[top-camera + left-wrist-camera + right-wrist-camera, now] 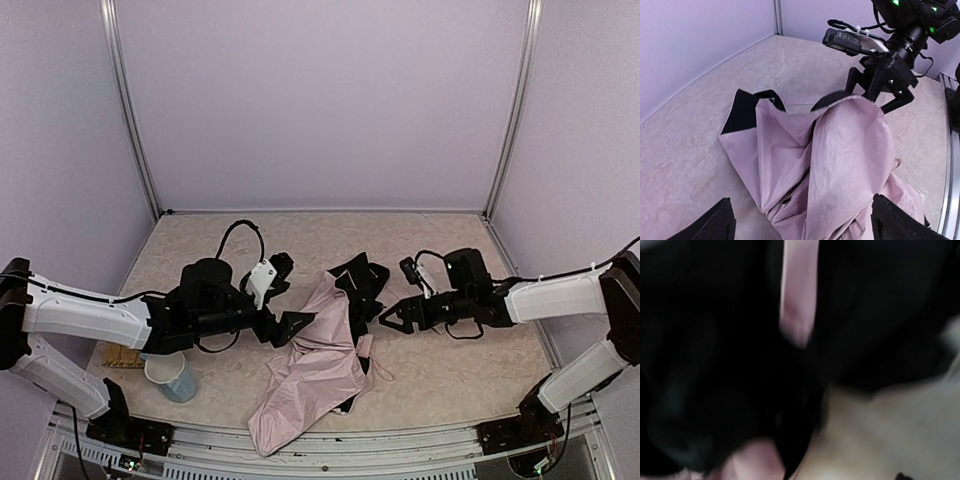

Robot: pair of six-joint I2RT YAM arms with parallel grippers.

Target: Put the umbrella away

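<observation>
We are early: the umbrella point(318, 365) lies loose and crumpled mid-table, its pink fabric sprawling toward the front edge, with nothing gathered or strapped yet. Our left gripper point(297, 328) stands wide open just beside its left fold. The right gripper point(392, 318), fingers spread, noses into the black lining. Bare table point(450, 250) lies behind — room looks tightest by the cup point(172, 378), near the left arm.

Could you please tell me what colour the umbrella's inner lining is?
Black: the umbrella's lining shows best in the top external view.
</observation>
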